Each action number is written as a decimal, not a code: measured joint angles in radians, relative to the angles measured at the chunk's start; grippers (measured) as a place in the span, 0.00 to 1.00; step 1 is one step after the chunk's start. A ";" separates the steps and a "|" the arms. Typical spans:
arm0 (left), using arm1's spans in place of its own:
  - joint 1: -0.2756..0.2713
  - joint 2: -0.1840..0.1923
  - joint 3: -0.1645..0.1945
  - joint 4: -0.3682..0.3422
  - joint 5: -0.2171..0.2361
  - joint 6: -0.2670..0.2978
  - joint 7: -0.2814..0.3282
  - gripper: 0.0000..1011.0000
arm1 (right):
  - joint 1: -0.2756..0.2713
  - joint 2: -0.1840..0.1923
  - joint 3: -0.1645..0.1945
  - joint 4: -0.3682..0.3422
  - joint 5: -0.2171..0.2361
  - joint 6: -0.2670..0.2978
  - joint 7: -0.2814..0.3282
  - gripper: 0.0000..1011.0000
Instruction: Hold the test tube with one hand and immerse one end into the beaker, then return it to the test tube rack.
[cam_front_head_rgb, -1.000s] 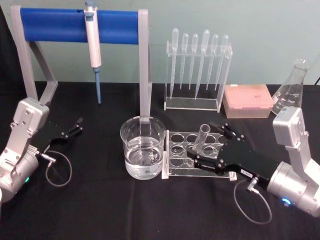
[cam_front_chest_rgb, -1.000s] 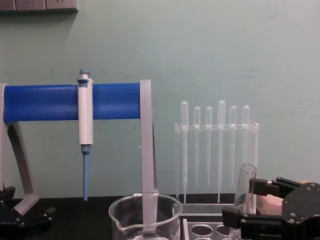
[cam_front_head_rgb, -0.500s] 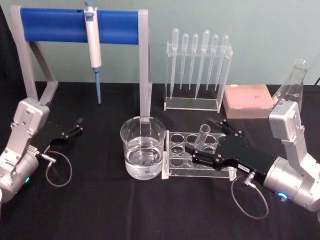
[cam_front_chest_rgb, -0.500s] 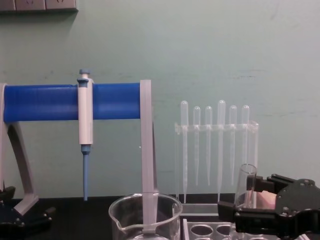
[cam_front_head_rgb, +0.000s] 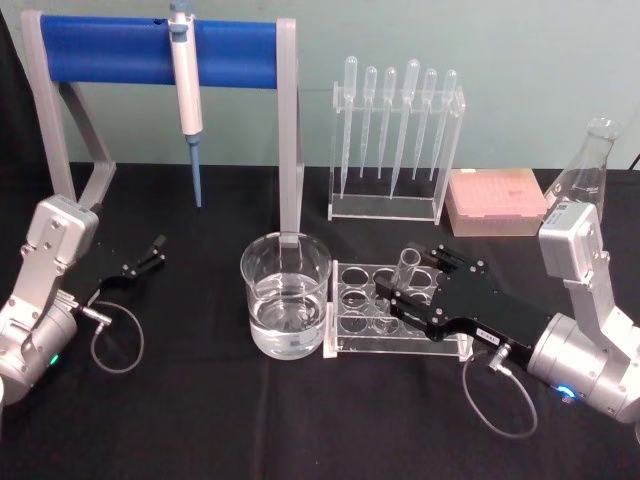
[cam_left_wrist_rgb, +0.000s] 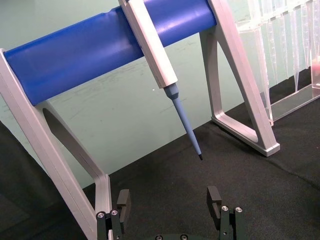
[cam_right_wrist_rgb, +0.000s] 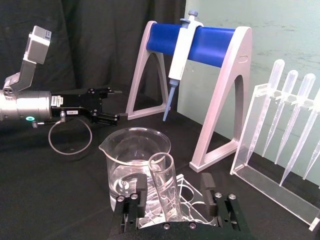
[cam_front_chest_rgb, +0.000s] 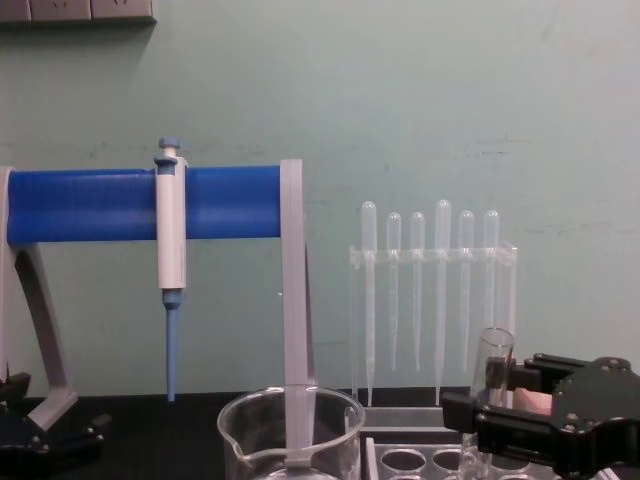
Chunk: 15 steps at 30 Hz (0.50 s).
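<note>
The test tube (cam_front_head_rgb: 407, 268) stands slightly tilted in a clear rack (cam_front_head_rgb: 348, 346), just right of the beaker (cam_front_head_rgb: 286, 300), which holds clear liquid. My right gripper (cam_front_head_rgb: 424, 279) reaches over the rack with its fingers either side of the tube's upper part. In the right wrist view the test tube (cam_right_wrist_rgb: 165, 184) sits between the two fingers (cam_right_wrist_rgb: 207, 192), close to one and with a gap to the other, so the right gripper (cam_right_wrist_rgb: 174, 194) is open. The chest view shows the test tube (cam_front_chest_rgb: 493, 352) at the right gripper (cam_front_chest_rgb: 490, 396). My left gripper (cam_front_head_rgb: 155, 250) rests open at the far left.
A white-and-blue pipettor (cam_front_head_rgb: 186, 90) hangs on a blue-barred stand (cam_front_head_rgb: 120, 50) behind the beaker. A rack of plastic pipettes (cam_front_head_rgb: 395, 130), a pink tip box (cam_front_head_rgb: 497, 202) and a glass flask (cam_front_head_rgb: 585, 170) stand at the back right. The left gripper (cam_left_wrist_rgb: 169, 205) faces the stand.
The right gripper's fingers have drawn closer together around the test tube and the hand has shifted slightly over the rack. The left arm has not moved.
</note>
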 joint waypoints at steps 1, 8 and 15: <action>0.000 0.000 0.000 0.000 0.000 0.000 0.000 0.99 | 0.000 0.000 0.000 0.000 0.000 0.000 0.000 0.65; 0.000 0.000 0.000 0.000 0.000 0.000 0.000 0.99 | -0.001 0.001 0.000 -0.001 0.000 -0.001 0.000 0.43; 0.000 0.000 0.000 0.000 0.000 0.000 0.000 0.99 | -0.001 0.001 0.000 -0.001 0.000 -0.001 -0.001 0.23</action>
